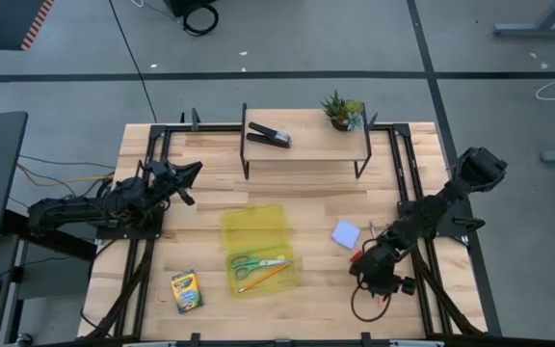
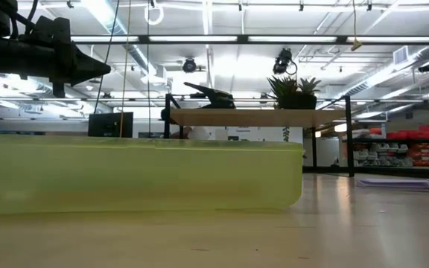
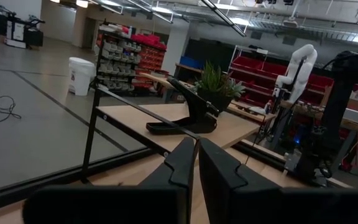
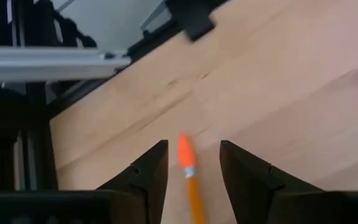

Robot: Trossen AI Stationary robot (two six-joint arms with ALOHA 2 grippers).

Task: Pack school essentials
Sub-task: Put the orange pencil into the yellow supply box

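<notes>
A translucent yellow-green case point(image 1: 256, 241) lies open at the table's middle. Green-handled scissors point(image 1: 249, 262) and one orange pencil point(image 1: 266, 276) lie in its near half. The green-yellow crayon box point(image 1: 188, 291) lies flat to the case's near left, and the pale-blue note pad point(image 1: 346, 233) to its right. My right gripper point(image 4: 193, 163) points down near the table's right near corner. It is open, with one finger on either side of the second orange pencil point(image 4: 190, 174), which lies on the wood, and it does not touch it. My left gripper point(image 3: 197, 163) is shut and raised at the left.
A low wooden shelf point(image 1: 306, 146) on black legs stands at the far edge, carrying the black stapler point(image 1: 269, 135) and the small potted plant point(image 1: 342, 111). Black frame rails point(image 1: 408, 173) run along both sides of the table. Bare wood lies between the case and the note pad.
</notes>
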